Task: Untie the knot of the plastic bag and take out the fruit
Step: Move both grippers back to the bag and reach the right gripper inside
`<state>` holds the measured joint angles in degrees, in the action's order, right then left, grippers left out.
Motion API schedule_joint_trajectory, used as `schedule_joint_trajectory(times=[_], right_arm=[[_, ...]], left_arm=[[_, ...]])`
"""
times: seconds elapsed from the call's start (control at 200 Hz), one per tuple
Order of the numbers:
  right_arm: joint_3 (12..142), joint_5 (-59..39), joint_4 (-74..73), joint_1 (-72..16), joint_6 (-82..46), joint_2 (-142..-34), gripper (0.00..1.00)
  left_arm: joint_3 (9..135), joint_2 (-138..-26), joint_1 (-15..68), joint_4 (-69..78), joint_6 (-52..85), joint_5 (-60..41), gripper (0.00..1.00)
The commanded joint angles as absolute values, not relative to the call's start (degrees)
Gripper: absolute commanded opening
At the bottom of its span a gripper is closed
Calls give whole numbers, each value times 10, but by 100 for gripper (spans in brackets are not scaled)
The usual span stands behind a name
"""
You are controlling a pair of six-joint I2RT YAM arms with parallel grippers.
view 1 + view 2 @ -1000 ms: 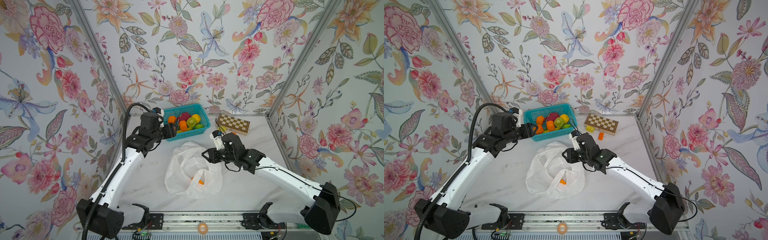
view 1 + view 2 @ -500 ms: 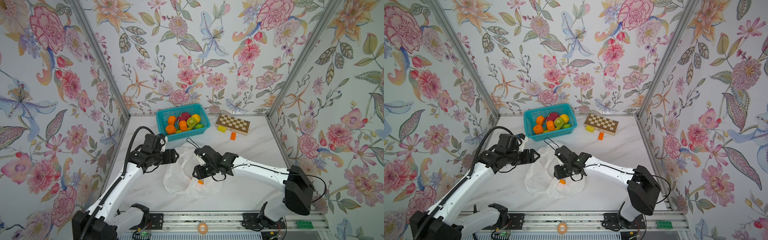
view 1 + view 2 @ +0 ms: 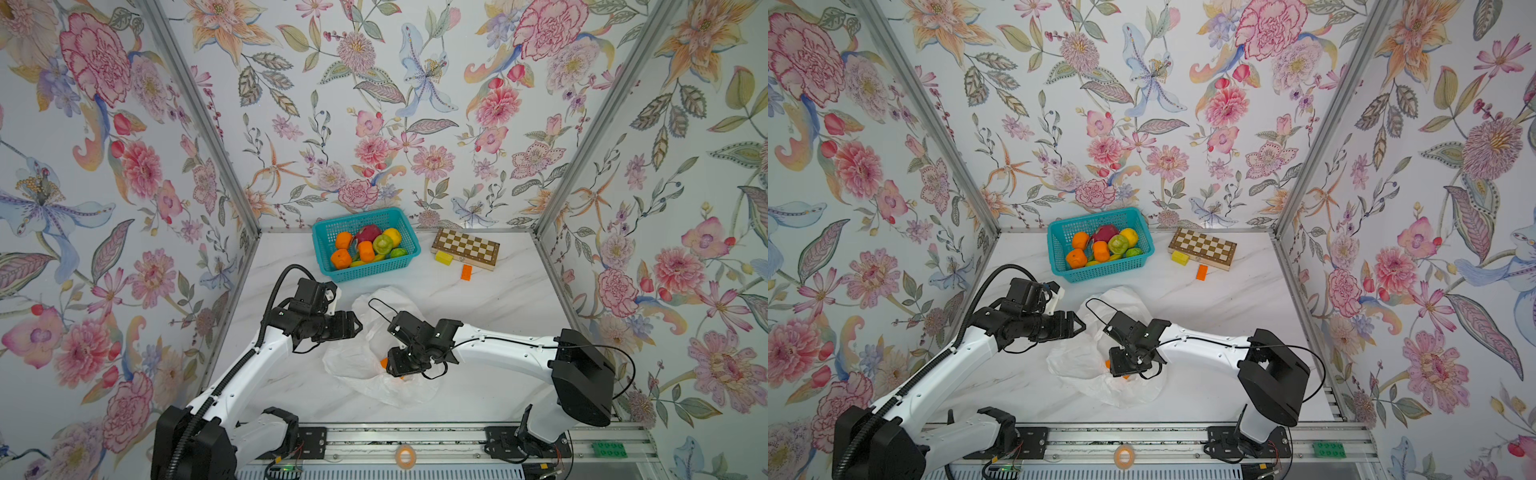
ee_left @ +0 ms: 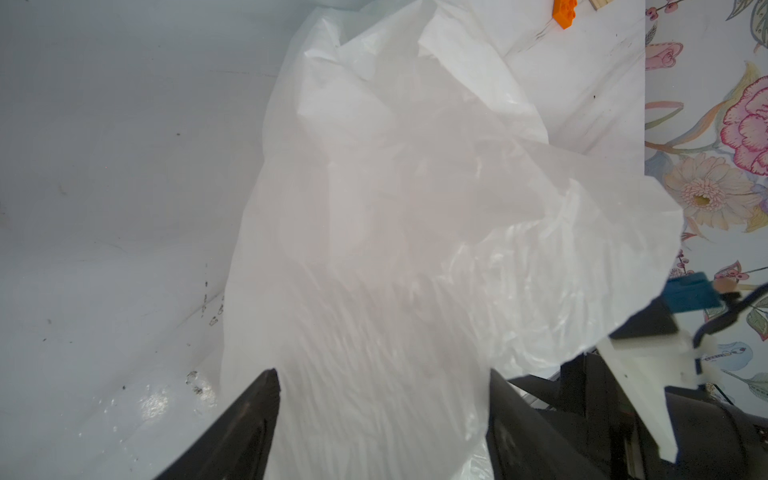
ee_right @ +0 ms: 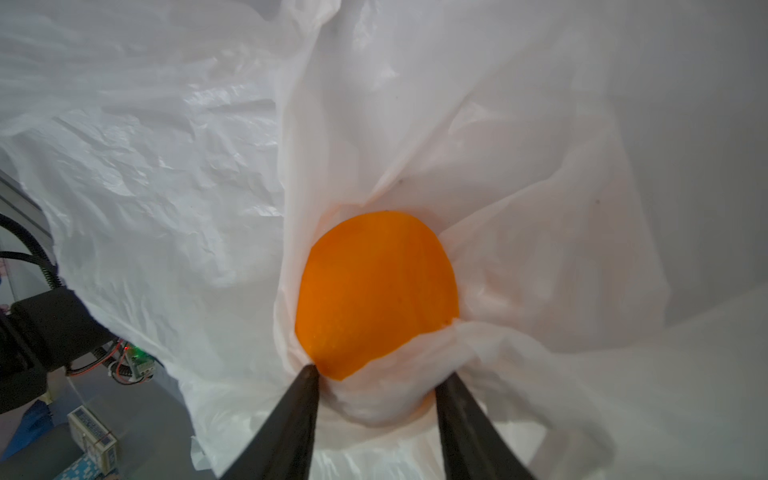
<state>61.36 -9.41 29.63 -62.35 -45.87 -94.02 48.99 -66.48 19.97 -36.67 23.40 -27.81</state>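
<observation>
The plastic bag [image 3: 365,357] [image 3: 1084,361] lies crumpled and open on the white table, and the knot shows in no view. One orange fruit [image 5: 374,286] sits inside it, half wrapped in plastic, seen as an orange sliver [image 3: 383,362] in both top views. My right gripper [image 5: 380,376] [image 3: 395,368] reaches down into the bag, open, with its tips either side of the orange's near end. At the bag's left edge, my left gripper [image 3: 358,324] [image 4: 382,382] hovers open with loose bag plastic [image 4: 395,208] between its jaws.
A teal basket [image 3: 324,232] at the back holds several fruit [image 3: 365,249]. Right of it lie a chessboard box [image 3: 465,247], a yellow block [image 3: 443,257] and an orange block [image 3: 466,272]. Floral walls close in three sides; a metal rail runs along the front.
My left gripper swung from the basket back to the bag's left edge. My right gripper moved left and dropped into the bag over the orange.
</observation>
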Motion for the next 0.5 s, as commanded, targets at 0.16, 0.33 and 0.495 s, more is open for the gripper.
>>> schedule_joint_trajectory(times=[0.16, 0.33, 0.495], right_arm=[[597, 12, 276, -653, -503, -959, 50], [607, 105, 278, -661, -533, -955, 45], [602, 153, 246, -675, -533, -919, 51]], left_arm=[[488, -721, 203, -252, 221, -282, 69], [535, -828, 204, -103, 277, -297, 41], [670, -941, 209, -77, 284, -320, 23]])
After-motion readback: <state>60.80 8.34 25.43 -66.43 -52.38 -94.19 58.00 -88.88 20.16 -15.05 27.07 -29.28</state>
